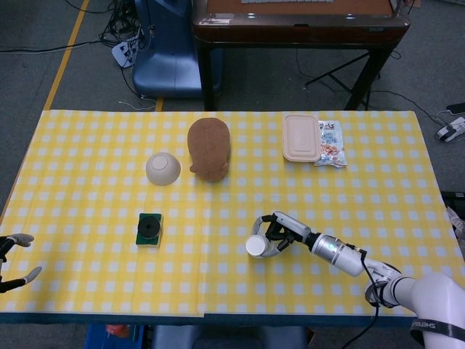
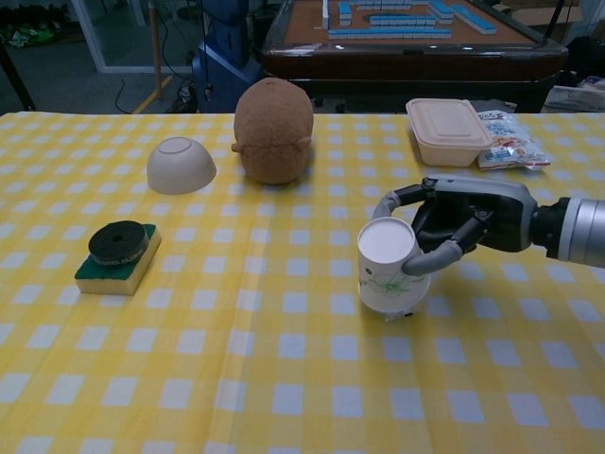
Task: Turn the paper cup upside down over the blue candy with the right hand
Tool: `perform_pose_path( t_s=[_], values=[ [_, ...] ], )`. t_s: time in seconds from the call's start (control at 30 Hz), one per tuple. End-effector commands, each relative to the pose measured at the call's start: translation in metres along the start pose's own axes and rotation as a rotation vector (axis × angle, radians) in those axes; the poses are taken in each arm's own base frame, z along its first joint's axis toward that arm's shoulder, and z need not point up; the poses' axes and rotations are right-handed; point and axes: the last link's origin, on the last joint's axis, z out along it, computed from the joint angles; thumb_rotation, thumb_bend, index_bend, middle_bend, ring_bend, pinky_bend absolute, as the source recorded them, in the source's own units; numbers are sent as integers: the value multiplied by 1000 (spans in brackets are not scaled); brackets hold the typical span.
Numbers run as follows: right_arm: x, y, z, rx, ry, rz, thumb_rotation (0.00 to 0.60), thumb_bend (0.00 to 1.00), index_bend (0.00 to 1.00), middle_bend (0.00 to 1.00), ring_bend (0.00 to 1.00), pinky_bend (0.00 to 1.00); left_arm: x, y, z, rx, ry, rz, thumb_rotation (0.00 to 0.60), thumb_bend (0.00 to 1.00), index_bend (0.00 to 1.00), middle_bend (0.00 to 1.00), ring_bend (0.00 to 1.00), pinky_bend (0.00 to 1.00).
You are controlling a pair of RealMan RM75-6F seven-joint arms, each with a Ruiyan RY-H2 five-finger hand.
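The white paper cup [image 2: 390, 268] stands upside down on the yellow checked cloth, its flat base up; in the head view the paper cup [image 1: 256, 246] sits right of centre near the front. My right hand [image 2: 460, 219] wraps its fingers around the cup's side from the right, and the same right hand [image 1: 278, 233] shows in the head view. No blue candy shows; it lay where the cup now sits. My left hand [image 1: 13, 262] hovers over the table's front left corner with fingers apart and nothing in it.
A green sponge with a black disc [image 2: 116, 253] lies at the left. An upturned beige bowl [image 2: 180, 164] and a brown plush lump [image 2: 273, 130] sit behind. A lidded beige box [image 2: 447, 129] and a snack bag [image 2: 506, 138] are back right.
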Motion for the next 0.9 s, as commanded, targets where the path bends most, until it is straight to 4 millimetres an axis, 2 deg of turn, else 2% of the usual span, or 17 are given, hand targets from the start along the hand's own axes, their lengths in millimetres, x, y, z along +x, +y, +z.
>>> perform_pose_path(
  t_s=[0.03,0.3,0.67,0.8,0.9],
  values=[
    [-1,0,3,-8,-4,-8,600,20,506,1000,1000,1000,0,0,0,1,1,-1,600,137,452,439,353,522],
    [-2,2,7,-34,-22,-33,600,0,496,1000,1000,1000,0,-1,0,3,0,-4,600,137,452,439,353,522],
    [1,-3,-4,-24,-41,-68,600,0,233,1000,1000,1000,0,-1,0,2,-1,-1,600,137,452,439,353,522],
    [5,-9,-16,-3,-28,-112,600,0,171,1000,1000,1000,0,-1,0,1,-2,2,600,137,452,439,353,523],
    [7,-16,-30,15,-20,-145,600,0,161,1000,1000,1000,0,-1,1,3,-2,5,600,137,452,439,353,523]
  ],
)
